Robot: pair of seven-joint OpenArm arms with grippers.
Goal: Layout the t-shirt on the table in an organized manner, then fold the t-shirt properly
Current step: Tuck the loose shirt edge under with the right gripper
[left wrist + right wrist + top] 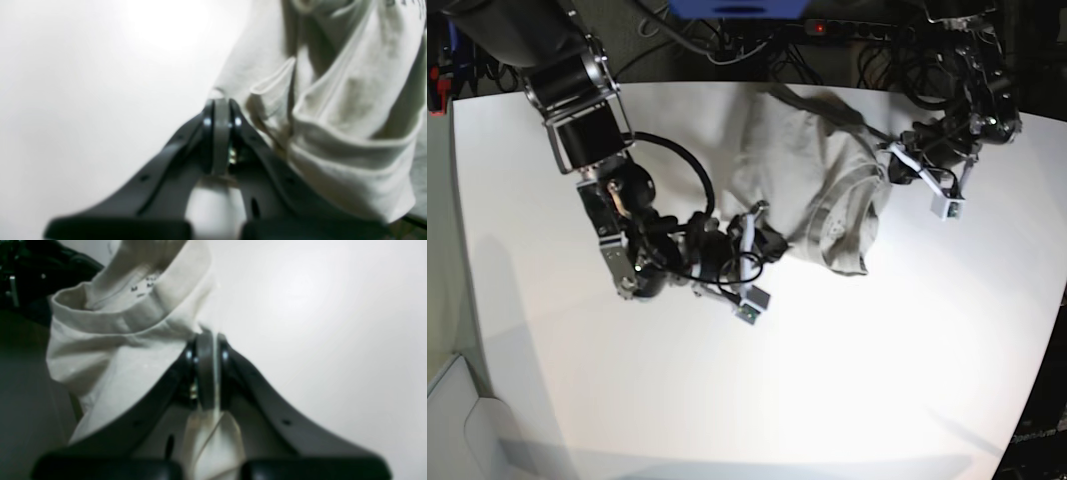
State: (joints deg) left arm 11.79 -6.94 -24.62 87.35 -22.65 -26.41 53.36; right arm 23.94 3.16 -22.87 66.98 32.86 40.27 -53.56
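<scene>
From my remote station I see the shirt [812,175] bunched on the far half of the white surface [847,380], collar opening facing the near edge. My right gripper [208,340] is clenched on a thin fold of the shirt's edge, cloth pinched between its dark fingers [200,373]. My left gripper [220,103] is pressed closed at the shirt's opposite edge, though I cannot tell whether fabric sits between its tips.
</scene>
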